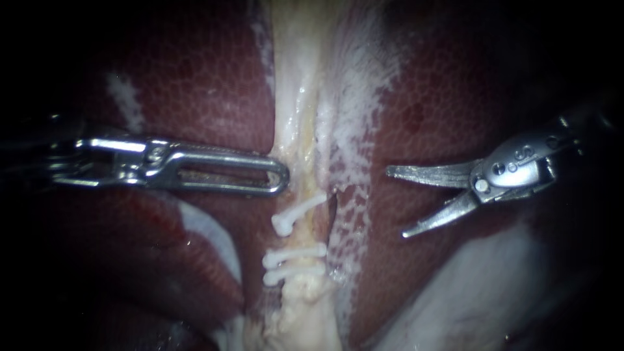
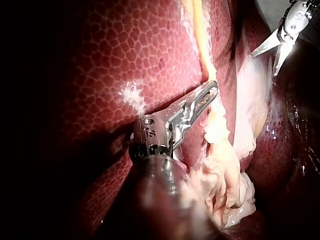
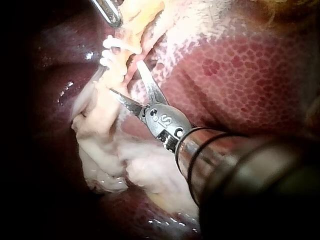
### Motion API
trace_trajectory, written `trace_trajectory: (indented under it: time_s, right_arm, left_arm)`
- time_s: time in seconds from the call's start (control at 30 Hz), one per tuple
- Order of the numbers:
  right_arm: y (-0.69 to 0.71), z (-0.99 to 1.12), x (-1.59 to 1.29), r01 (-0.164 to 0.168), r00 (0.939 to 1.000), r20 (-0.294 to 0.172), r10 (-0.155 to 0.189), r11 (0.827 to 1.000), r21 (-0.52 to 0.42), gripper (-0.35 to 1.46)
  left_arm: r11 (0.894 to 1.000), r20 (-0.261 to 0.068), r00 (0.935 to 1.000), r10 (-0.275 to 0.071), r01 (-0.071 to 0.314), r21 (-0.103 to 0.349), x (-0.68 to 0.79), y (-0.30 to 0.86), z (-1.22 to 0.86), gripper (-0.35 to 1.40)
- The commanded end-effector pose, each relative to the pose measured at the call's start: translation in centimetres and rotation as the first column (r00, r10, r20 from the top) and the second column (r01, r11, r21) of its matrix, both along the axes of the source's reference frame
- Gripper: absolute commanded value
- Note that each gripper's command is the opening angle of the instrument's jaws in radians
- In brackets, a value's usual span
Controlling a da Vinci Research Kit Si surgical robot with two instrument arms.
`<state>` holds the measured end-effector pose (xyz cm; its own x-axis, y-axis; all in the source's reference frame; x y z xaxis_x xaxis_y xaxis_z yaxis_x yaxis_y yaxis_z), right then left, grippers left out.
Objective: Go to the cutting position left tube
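While my right instrument [image 1: 396,203] hung over the liver [image 1: 214,84] with its blades wide open, they stood apart from the tube [image 1: 300,130]; three white clips [image 1: 296,253] crossed it; my left instrument [image 1: 279,177], jaws together, touched it.

The liver [image 1: 214,84] fills the view in dark red, mottled lobes at 9 and 3 o'clock. A whitish film [image 1: 364,71] spreads over it toward 1 o'clock. Three white clips [image 1: 296,255] sit stacked just off centre toward 6 o'clock, above frayed pale tissue [image 1: 302,322].
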<state>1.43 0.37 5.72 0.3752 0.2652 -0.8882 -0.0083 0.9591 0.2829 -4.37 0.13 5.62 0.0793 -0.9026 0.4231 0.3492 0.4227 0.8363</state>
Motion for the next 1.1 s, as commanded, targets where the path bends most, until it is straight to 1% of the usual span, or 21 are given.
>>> trace_trajectory:
  time_s: [0.03, 0.07, 0.13, 0.27, 0.4, 0.43, 0.6, 0.67, 0.77, 0.9, 0.93, 1.1]
  right_arm:
    - [0.0, 0.0, 0.0, 0.0, 1.0, 0.0, 0.0, 1.0, 0.0, 1.4]
    - [0.0, -0.01, 0.0, 0.002, 1.0, 0.002, -0.002, 1.0, 0.0, 1.4]
    - [-0.02, -0.01, 0.01, 0.016, 0.9999, 0.005, -0.016, 1.0, 0.004, 1.4]
    - [-0.09, 0.03, 0.01, 0.051, 0.9983, 0.028, -0.051, 0.999, 0.009, 1.36]
    - [-0.19, 0.11, 0.05, 0.076, 0.9968, 0.023, -0.077, 0.996, 0.055, 1.35]
    - [-0.23, 0.15, 0.07, 0.082, 0.9962, 0.021, -0.084, 0.993, 0.08, 1.35]
    - [-0.38, 0.33, 0.18, 0.116, 0.9919, 0.036, -0.122, 0.984, 0.131, 1.35]
    - [-0.42, 0.39, 0.22, 0.12, 0.9912, 0.037, -0.127, 0.981, 0.154, 1.33]
    - [-0.48, 0.5, 0.28, 0.132, 0.9896, 0.032, -0.14, 0.975, 0.178, 1.33]
    - [-0.53, 0.58, 0.4, 0.143, 0.9879, 0.031, -0.152, 0.969, 0.201, 1.31]
    - [-0.54, 0.59, 0.43, 0.143, 0.9877, 0.032, -0.153, 0.967, 0.211, 1.31]
    - [-0.6, 0.62, 0.56, 0.158, 0.9856, 0.022, -0.167, 0.959, 0.234, 1.3]
  left_arm:
    - [1.0, -0.001, 1.0, -0.001, 0.001, 0.0, 0.0, 0.0, 0.0, -0.35]
    - [1.0, -0.001, 1.0, 0.0, 0.0, 0.0, 0.0, 0.0, 0.0, -0.35]
    - [1.0, -0.001, 1.0, 0.0, 0.0, 0.0, 0.0, 0.0, -0.01, -0.35]
    - [1.0, 0.002, 1.0, 0.003, -0.003, 0.001, 0.01, -0.01, -0.01, -0.35]
    - [1.0, 0.003, 1.0, 0.004, -0.004, 0.002, 0.02, -0.04, -0.09, -0.35]
    - [1.0, 0.003, 1.0, 0.004, -0.004, 0.002, 0.03, -0.04, -0.11, -0.35]
    - [1.0, 0.006, 1.0, 0.006, -0.006, 0.007, 0.07, -0.05, -0.27, -0.35]
    - [1.0, 0.007, 0.9999, 0.007, -0.007, 0.009, 0.1, -0.05, -0.33, -0.35]
    - [1.0, 0.011, 0.9998, 0.014, -0.014, 0.017, 0.18, 0.0, -0.43, -0.35]
    - [1.0, 0.019, 0.9998, -0.001, 0.001, 0.019, 0.3, 0.08, -0.58, -0.35]
    - [1.0, 0.021, 0.9997, -0.007, 0.006, 0.026, 0.32, 0.1, -0.62, -0.35]
    - [1.0, 0.028, 0.9995, -0.014, 0.013, 0.027, 0.37, 0.11, -0.72, -0.35]
